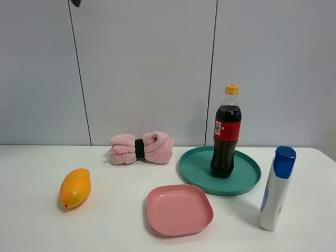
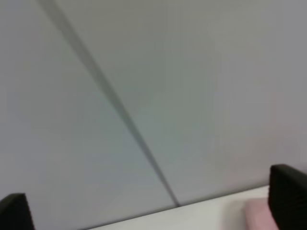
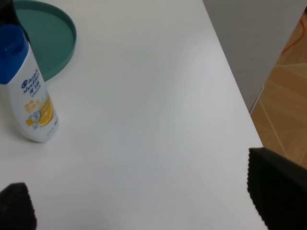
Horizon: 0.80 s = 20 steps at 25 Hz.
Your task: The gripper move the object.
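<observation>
The cola bottle (image 1: 227, 134), with dark drink, a red label and a yellow-orange cap, stands upright on the teal round plate (image 1: 247, 181) at the back right of the table. Neither gripper shows whole in the exterior high view; only a small dark part (image 1: 76, 2) sits at the top left edge. In the left wrist view my left gripper (image 2: 151, 203) is open and empty, facing the grey wall. In the right wrist view my right gripper (image 3: 146, 196) is open and empty above the bare table, to the right of the plate (image 3: 57, 43).
A white bottle with a blue cap (image 1: 276, 189) stands at the front right, also in the right wrist view (image 3: 29, 96). A pink square plate (image 1: 178, 210), a rolled pink towel (image 1: 142, 148) and a mango (image 1: 75, 187) lie on the table. The table's right edge (image 3: 235, 91) drops to the floor.
</observation>
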Available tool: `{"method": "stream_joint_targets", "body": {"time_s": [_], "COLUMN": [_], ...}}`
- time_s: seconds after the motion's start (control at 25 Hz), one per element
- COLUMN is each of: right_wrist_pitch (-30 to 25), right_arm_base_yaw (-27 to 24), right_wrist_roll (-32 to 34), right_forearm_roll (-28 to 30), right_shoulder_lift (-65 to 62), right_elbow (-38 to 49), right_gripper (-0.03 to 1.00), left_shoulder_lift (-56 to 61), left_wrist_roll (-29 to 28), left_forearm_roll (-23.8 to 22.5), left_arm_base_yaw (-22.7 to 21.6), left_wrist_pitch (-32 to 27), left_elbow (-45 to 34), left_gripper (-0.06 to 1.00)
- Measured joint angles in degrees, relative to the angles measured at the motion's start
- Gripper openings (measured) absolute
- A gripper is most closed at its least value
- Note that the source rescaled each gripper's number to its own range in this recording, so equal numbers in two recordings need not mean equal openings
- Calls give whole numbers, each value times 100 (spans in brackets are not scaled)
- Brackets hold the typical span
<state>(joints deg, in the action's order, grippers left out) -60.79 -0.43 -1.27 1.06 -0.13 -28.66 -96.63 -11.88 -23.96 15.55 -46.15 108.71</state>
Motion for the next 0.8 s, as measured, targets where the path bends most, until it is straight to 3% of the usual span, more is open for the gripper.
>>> {"method": "stream_joint_targets", "body": {"time_s": [0.32, 0.52, 0.68, 0.8], "right_wrist_pitch": [0, 0, 0, 0], "right_arm_base_yaw": [0, 0, 0, 0], "right_wrist_roll": [0, 0, 0, 0], "right_forearm_roll": [0, 0, 0, 0], "right_shoulder_lift": [0, 0, 0, 0], "right_elbow": [0, 0, 0, 0], "right_gripper": [100, 100, 100, 100], "left_shoulder_lift": [149, 165, 419, 893], "left_wrist_roll": [14, 342, 621, 657], "left_forearm_roll": [19, 425, 768, 886], "left_arm_base_yaw": [-1235, -1755, -2009, -2121], "left_wrist_pitch": [-794, -1149, -1003, -492], "left_elbow": [0, 0, -339, -1194], "left_gripper": [100, 100, 100, 100]}}
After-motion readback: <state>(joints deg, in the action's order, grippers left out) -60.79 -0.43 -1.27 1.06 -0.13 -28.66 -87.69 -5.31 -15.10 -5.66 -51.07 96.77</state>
